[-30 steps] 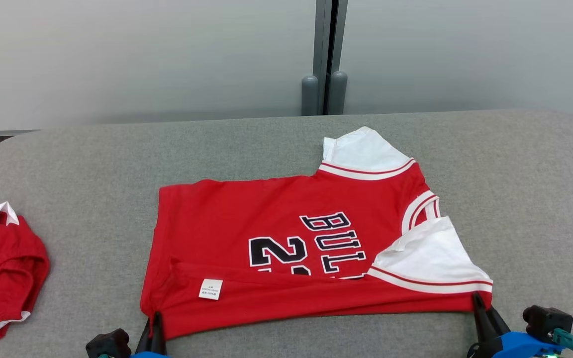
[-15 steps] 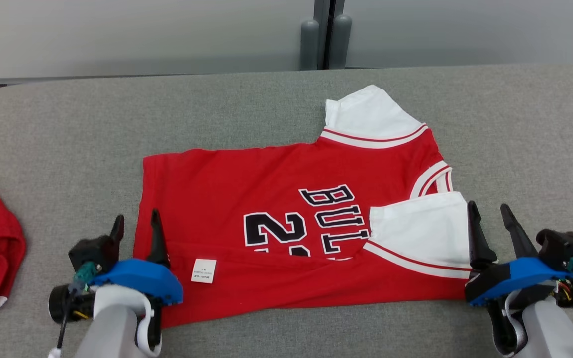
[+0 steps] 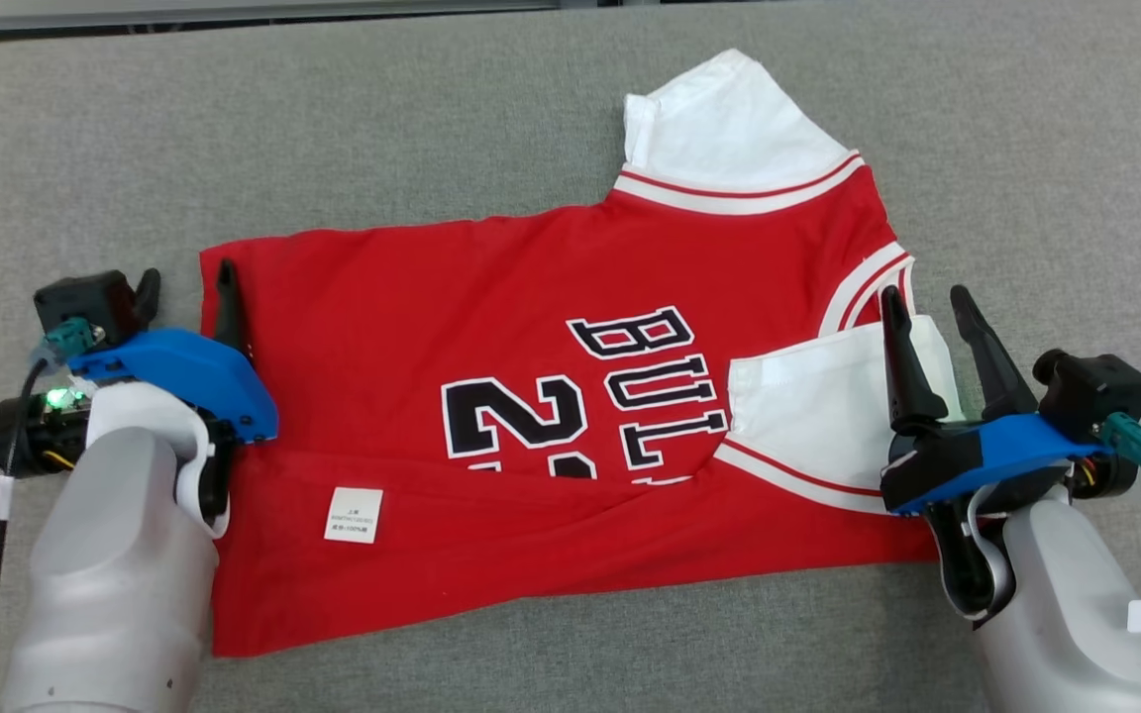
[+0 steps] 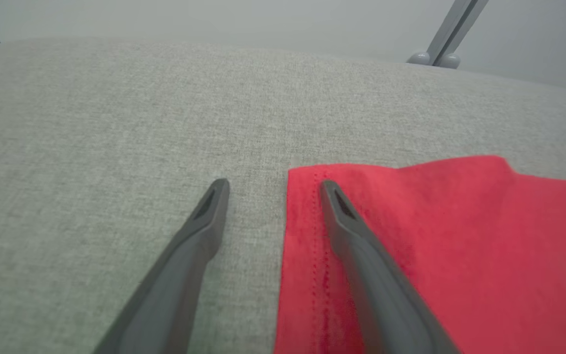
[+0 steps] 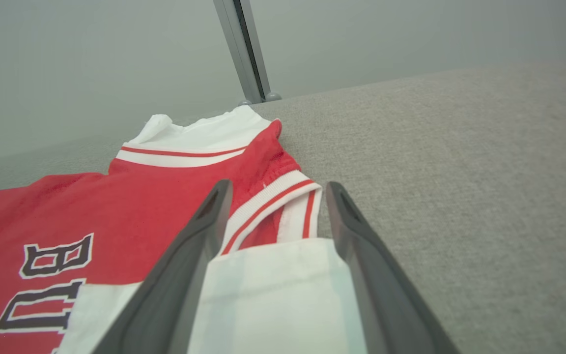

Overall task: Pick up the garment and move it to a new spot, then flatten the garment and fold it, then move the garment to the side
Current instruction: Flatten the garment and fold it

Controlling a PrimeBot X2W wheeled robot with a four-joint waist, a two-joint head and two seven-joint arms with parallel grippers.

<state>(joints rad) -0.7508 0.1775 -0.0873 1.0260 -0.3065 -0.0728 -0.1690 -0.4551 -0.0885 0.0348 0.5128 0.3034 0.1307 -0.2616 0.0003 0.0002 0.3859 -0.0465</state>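
Observation:
The garment (image 3: 491, 327) is a red jersey with white sleeves and black lettering. It lies flat on the grey table (image 3: 1026, 149), with its near strip folded over so a white label faces up. My left gripper (image 3: 186, 282) is open at the garment's far left corner. One finger is over the red hem (image 4: 435, 236) and the other is over bare table, as the left gripper (image 4: 275, 187) shows in its wrist view. My right gripper (image 3: 924, 302) is open above the near white sleeve by the striped collar, and the right gripper (image 5: 279, 189) holds nothing there either.
The table's far edge (image 3: 234, 20) runs along the top of the head view. A grey partition post (image 5: 243, 54) stands behind the table against a pale wall. Bare grey cloth lies to the right of the garment and beyond it.
Both grippers have opened and let go of the garment's near edge. They have moved forward along its left and right sides. The head camera has tilted down.

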